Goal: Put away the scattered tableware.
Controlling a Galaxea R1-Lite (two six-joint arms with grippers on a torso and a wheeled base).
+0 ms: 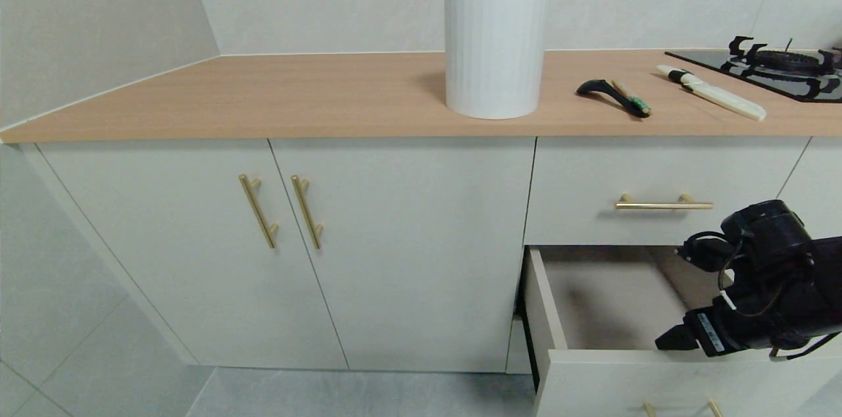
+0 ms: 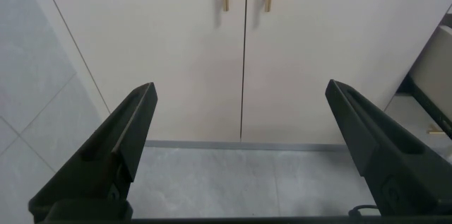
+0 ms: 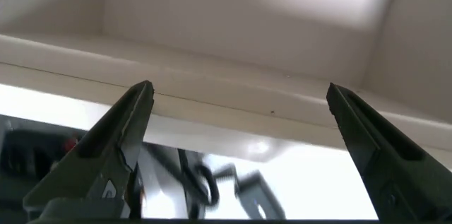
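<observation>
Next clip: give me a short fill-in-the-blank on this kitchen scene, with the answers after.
The lower drawer near the right claw is ____. The upper drawer is ____. The white ribbed container stands ____ on the countertop. The knife lies between the peeler and the ____.
Missing words: open; shut; upright; stove.

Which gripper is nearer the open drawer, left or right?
Right. The right gripper is at the front panel of the open drawer, pointing into it. The left gripper faces the cabinet doors, with the drawer off to one side.
</observation>
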